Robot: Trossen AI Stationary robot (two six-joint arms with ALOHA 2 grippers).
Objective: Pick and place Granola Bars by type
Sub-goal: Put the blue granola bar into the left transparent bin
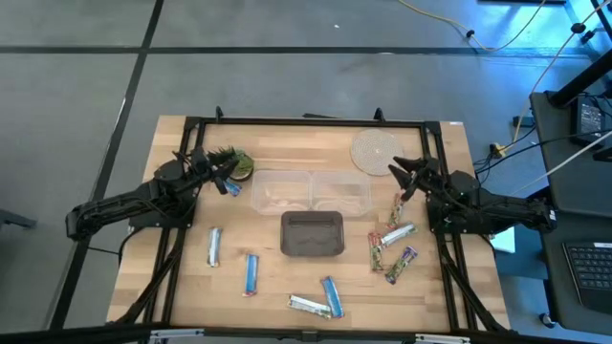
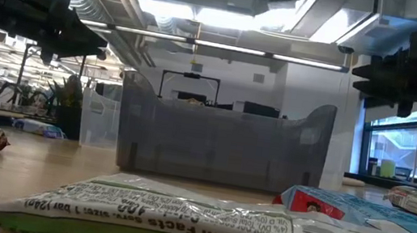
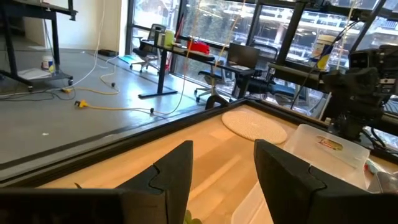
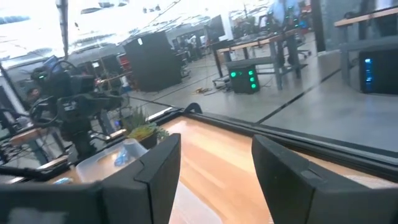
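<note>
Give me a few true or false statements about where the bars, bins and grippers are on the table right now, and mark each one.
1. The dark bin already holds several bars. False: it looks empty; the bars all lie on the table.
2. The blue bars lie on the left arm's side and near the front edge. True.
3. The multicoloured bars lie near the right gripper. True.
4. The left gripper is shut on a bar. False: it is open and empty, up beside the plant.
5. The coaster sits inside the clear bin. False: it lies on the table beyond it.
</note>
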